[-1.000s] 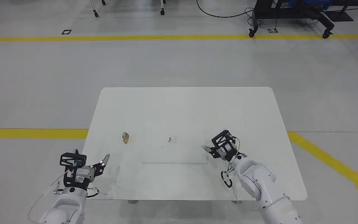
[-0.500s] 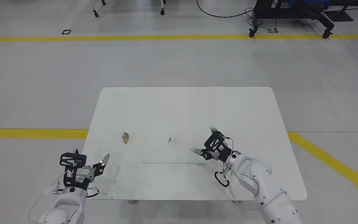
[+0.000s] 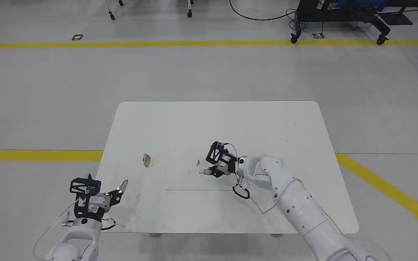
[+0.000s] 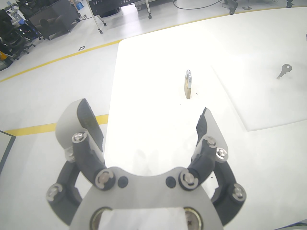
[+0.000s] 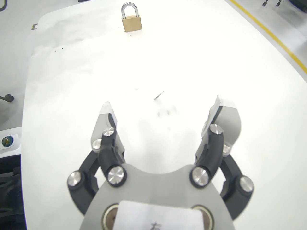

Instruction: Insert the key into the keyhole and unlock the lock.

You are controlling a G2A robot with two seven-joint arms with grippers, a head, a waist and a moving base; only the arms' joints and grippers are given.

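Note:
A small brass padlock with a steel shackle stands upright on the white table, left of centre; it also shows as the padlock and the padlock. A small metal key stands on its edge near the table's middle, also seen as the key and the key. My right gripper is open just right of the key, fingers empty; the right gripper sits just short of the key. My left gripper is open at the table's near left edge; the left gripper points at the padlock.
A thin white sheet lies on the table under the key. Yellow floor tape runs behind and beside the table. Wheeled carts and cables stand far off at the back.
My right arm has swung left across the table from the near right side to just beside the key. The left arm, padlock and key have not moved.

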